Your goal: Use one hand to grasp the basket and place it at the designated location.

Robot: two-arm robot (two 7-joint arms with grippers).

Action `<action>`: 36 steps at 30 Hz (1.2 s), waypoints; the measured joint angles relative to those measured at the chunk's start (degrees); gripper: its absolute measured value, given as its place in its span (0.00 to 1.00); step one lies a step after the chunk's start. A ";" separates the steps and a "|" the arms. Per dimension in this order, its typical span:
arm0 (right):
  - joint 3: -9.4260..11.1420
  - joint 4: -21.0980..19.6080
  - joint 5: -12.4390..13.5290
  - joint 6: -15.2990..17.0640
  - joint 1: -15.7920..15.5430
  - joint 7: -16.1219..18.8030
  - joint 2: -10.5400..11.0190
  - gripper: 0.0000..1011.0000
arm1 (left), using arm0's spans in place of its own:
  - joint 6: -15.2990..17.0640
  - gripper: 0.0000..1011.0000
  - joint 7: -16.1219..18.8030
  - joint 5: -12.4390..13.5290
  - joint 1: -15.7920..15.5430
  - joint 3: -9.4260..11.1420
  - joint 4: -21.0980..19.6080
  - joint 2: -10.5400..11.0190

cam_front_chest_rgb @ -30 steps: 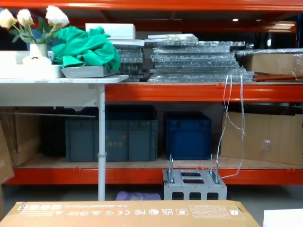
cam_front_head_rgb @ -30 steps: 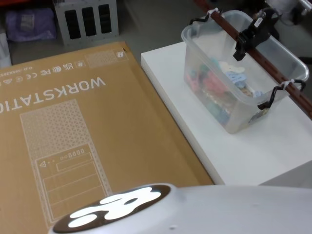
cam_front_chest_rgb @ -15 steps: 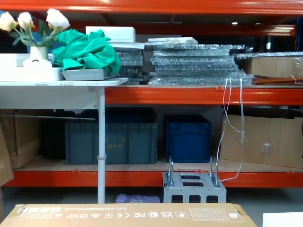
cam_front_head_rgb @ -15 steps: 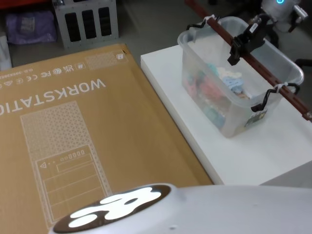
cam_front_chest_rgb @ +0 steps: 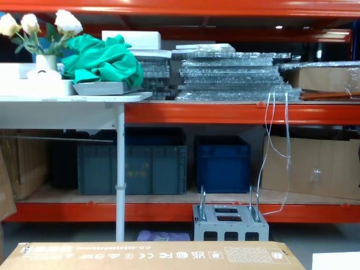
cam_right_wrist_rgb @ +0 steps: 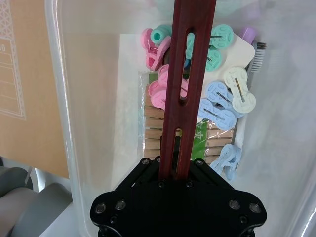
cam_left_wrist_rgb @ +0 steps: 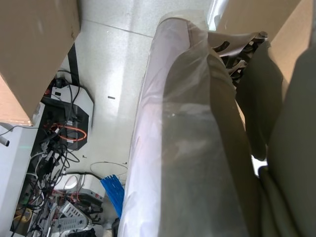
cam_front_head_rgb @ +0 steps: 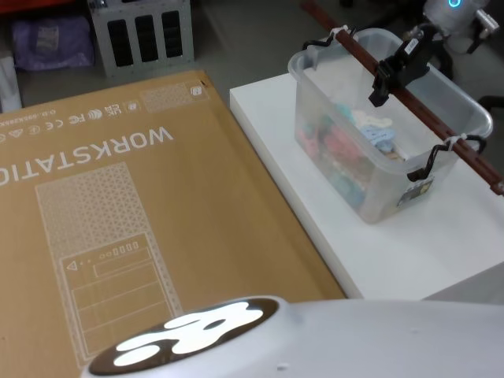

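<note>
Fingers of the right hand are clamped on the basket's handle, near its middle; in the right wrist view the black hand grips the red-brown bar from both sides. A middle grip probably keeps the load balanced, so the tub hangs level instead of tipping toward 1 end. The bar runs along the length of the basket and hooks to each end with a black bracket, tied on with white zip ties.

Whether the tub's base rests on the white tabletop or hangs just above it I cannot tell; the basket is over the far part of the tabletop, on the robot's right. I judge the carry to be under way, with the set-down still to come; no marked target is visible. A large cardboard box lies flat just left of the tabletop, printed WORKSTATION.

Inside the translucent basket lies a loose pile of clothes pegs: pink, mint, pale blue and cream plastic ones, above a packet of wooden pegs.

The left arm is parked low beside the body, wrapped in a clear cover; whether its fingers are apart or together I cannot tell.
</note>
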 joint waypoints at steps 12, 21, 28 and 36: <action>-0.10 -0.10 0.02 -0.01 0.05 0.03 0.08 0.00 | 0.00 0.00 0.00 0.00 0.00 0.00 0.00 0.01; -0.12 -0.12 0.02 -0.01 0.03 -0.04 0.11 0.10 | 0.00 0.00 0.00 0.00 0.00 -0.01 0.00 0.00; -0.16 -0.14 0.02 0.00 0.03 -0.04 0.10 0.29 | 0.00 0.00 0.00 0.00 0.00 0.00 0.00 0.00; -0.20 -0.13 0.00 0.01 0.03 -0.05 0.08 0.57 | 0.00 0.00 0.00 0.00 0.00 0.00 0.00 0.00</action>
